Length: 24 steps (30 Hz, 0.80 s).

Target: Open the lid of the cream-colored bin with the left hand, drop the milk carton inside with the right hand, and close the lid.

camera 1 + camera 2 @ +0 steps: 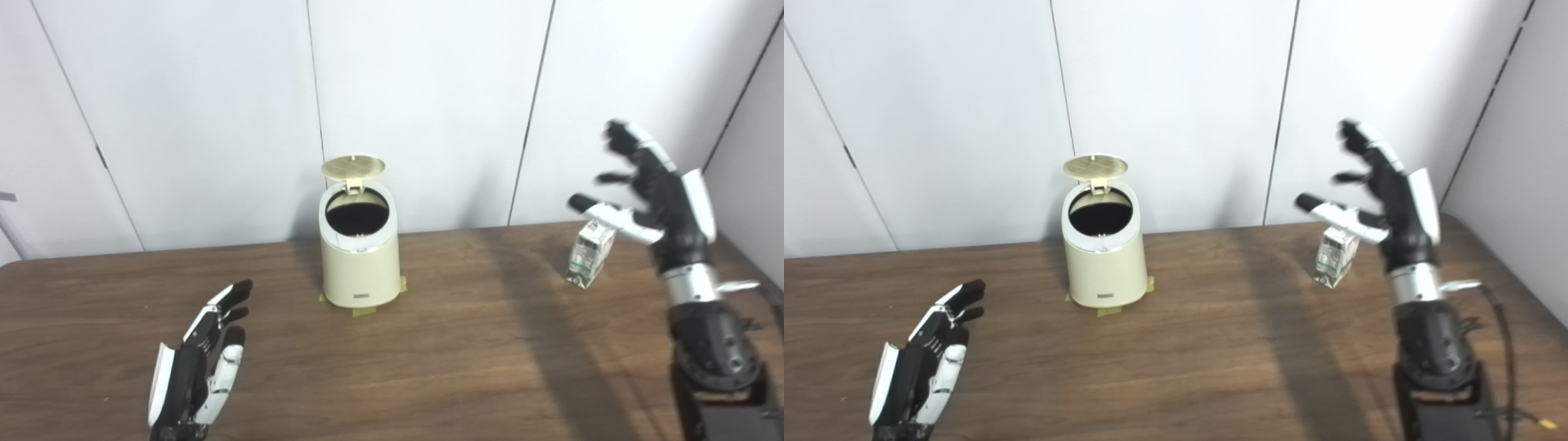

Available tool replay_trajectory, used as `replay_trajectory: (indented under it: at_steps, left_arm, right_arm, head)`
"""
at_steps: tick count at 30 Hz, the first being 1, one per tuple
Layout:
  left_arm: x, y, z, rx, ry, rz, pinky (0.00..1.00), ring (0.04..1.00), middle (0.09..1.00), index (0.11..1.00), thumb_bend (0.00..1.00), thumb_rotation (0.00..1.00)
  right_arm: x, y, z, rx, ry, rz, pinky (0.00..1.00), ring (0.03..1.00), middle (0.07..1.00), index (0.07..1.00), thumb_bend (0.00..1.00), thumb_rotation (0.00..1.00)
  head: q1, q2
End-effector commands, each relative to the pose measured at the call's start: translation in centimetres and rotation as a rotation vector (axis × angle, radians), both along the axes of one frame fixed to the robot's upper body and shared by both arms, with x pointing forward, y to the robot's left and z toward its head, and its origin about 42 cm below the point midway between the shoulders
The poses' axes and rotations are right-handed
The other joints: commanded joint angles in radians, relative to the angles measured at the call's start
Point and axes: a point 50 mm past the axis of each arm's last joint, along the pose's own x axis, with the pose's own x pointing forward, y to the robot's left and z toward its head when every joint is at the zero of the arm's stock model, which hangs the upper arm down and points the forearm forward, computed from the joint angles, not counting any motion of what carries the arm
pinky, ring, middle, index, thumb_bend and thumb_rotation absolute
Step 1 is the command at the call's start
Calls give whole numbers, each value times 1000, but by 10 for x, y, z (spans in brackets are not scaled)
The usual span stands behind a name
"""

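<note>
The cream-colored bin stands at the back middle of the wooden table, fixed with tape at its base. Its round lid is flipped up, and the dark inside shows. A small green and white milk carton stands tilted on the table at the back right. My right hand is raised just right of and above the carton, open with fingers spread, and its thumb crosses in front of the carton's top. My left hand hovers low at the front left, open and empty, well away from the bin.
White wall panels close off the back of the table. A side wall stands close on the right. A dark shadow band runs across the tabletop between bin and carton.
</note>
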Motion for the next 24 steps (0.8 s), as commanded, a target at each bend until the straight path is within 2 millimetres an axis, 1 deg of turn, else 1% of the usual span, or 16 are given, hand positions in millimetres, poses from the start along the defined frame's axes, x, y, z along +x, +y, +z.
replay_trajectory:
  at_steps: [1, 2, 3, 6, 10, 11, 12, 13, 14, 15, 16, 17, 19, 20, 21, 24]
  left_arm:
    - [-9, -5, -9, 0, 27, 13, 799, 859, 856, 835, 335, 794]
    - [-9, -5, -10, 7, 28, 15, 796, 854, 853, 833, 311, 796]
    - [-9, -4, -11, 8, 30, 16, 794, 851, 852, 832, 303, 796]
    - [-9, -5, -12, 6, 24, 14, 774, 839, 841, 822, 271, 749]
    - [-11, -6, -10, 5, 21, 8, 772, 839, 841, 821, 295, 768]
    - [-12, -6, -10, 2, 19, 8, 770, 838, 840, 817, 296, 765]
    - [-13, -6, -10, -1, 18, 9, 770, 838, 839, 816, 294, 759]
    - [-14, -6, -10, -5, 18, 9, 770, 839, 839, 815, 296, 755]
    - [-14, -6, -10, -8, 22, 7, 772, 841, 841, 817, 300, 753]
    - [-15, -6, -11, -9, 24, 5, 772, 842, 843, 820, 302, 754]
    - [-16, -6, -11, -10, 28, 3, 773, 843, 844, 821, 303, 756]
    - [-16, -6, -11, -8, 27, 1, 775, 844, 845, 822, 299, 757]
    - [-18, -7, -11, -6, 30, -6, 768, 840, 844, 821, 291, 758]
    - [-18, -8, -10, -6, 34, -11, 767, 839, 843, 819, 291, 758]
    - [-19, -9, -10, -7, 37, -15, 765, 838, 842, 818, 297, 759]
    - [-19, -12, -10, -16, 31, -27, 736, 818, 824, 803, 320, 758]
  right_arm:
    - [6, -6, 26, 5, -56, -26, 789, 906, 910, 905, 944, 439]
    - [8, -9, 30, 26, -51, -35, 712, 926, 928, 914, 945, 394]
    - [10, -12, 34, 30, -44, -50, 685, 931, 934, 917, 945, 377]
    - [17, -20, 41, 20, -26, -74, 846, 955, 939, 929, 935, 356]
    - [24, -29, 42, -15, 1, -121, 816, 954, 940, 925, 928, 322]
    - [24, -29, 42, -10, 5, -127, 651, 864, 933, 917, 935, 308]
    - [24, -30, 41, -7, 7, -131, 539, 794, 931, 914, 940, 300]
    - [23, -29, 40, 3, 11, -132, 498, 773, 930, 914, 942, 294]
    - [23, -30, 36, 14, 24, -127, 563, 811, 933, 920, 928, 284]
    - [24, -30, 33, 20, 34, -124, 695, 870, 943, 933, 894, 270]
    - [24, -31, 30, 27, 43, -119, 762, 900, 948, 940, 877, 264]
    - [25, -33, 26, 33, 51, -118, 781, 913, 946, 936, 856, 251]
    - [30, -39, 15, 44, 76, -124, 787, 913, 929, 923, 804, 198]
    - [33, -42, 8, 45, 89, -128, 684, 863, 902, 911, 788, 222]
    - [35, -45, 4, 45, 95, -130, 656, 848, 895, 909, 780, 226]
    - [43, -50, -10, 78, 128, -105, 670, 830, 883, 905, 809, 243]
  head:
    - [-3, 0]
    - [-2, 1]
    - [-2, 1]
    - [0, 4]
    - [1, 6]
    - [-1, 8]
    - [-1, 8]
    - [0, 9]
    - [2, 11]
    - [2, 11]
    - [6, 15]
    - [10, 16]
    - [16, 18]
    - [18, 19]
    - [20, 19]
    - [25, 20]
